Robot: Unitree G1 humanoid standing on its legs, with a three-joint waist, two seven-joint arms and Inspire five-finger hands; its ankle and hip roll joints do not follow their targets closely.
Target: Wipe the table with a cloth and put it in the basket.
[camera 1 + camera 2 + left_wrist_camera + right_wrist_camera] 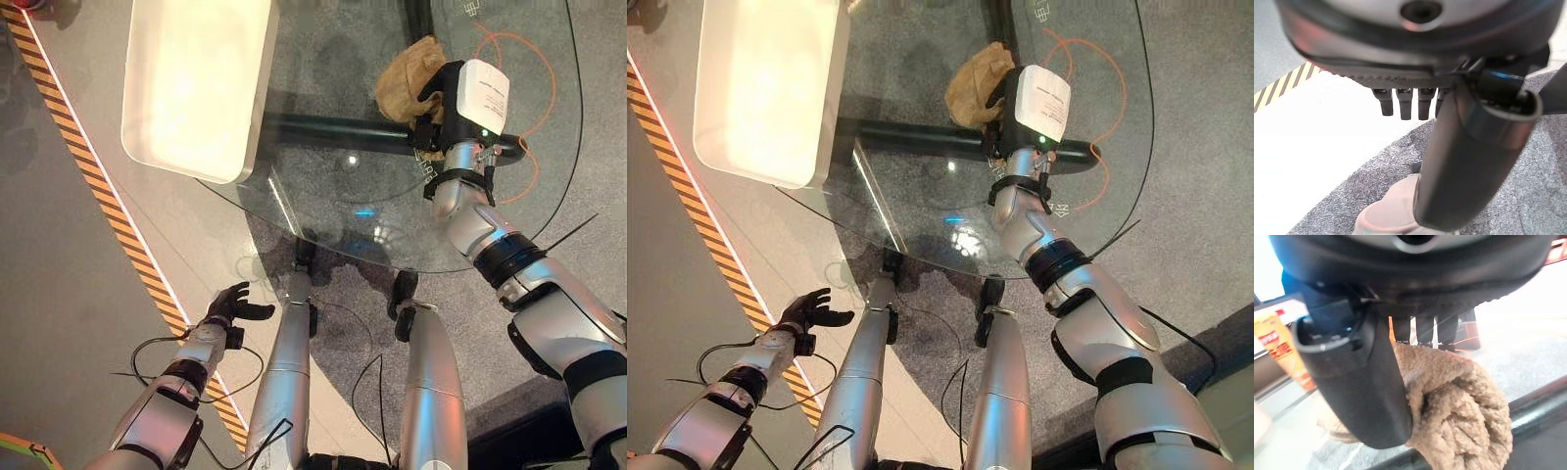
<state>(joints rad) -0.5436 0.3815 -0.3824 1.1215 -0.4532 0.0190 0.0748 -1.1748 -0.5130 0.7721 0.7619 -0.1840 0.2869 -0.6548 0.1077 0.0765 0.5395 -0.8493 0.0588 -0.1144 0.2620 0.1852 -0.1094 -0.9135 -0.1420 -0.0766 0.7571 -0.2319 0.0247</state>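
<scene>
Cloth in right hand's grip.
Right hand point(443, 98) pinches cloth point(409, 67) over table point(323, 186) (glass); left hand point(231, 305) hangs spread, low.

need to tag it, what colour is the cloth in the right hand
Tan, a light brown terry cloth, best seen in the right wrist view.

one cloth point(409, 67), one basket point(196, 83), one glass table point(333, 211), two hands.
</scene>
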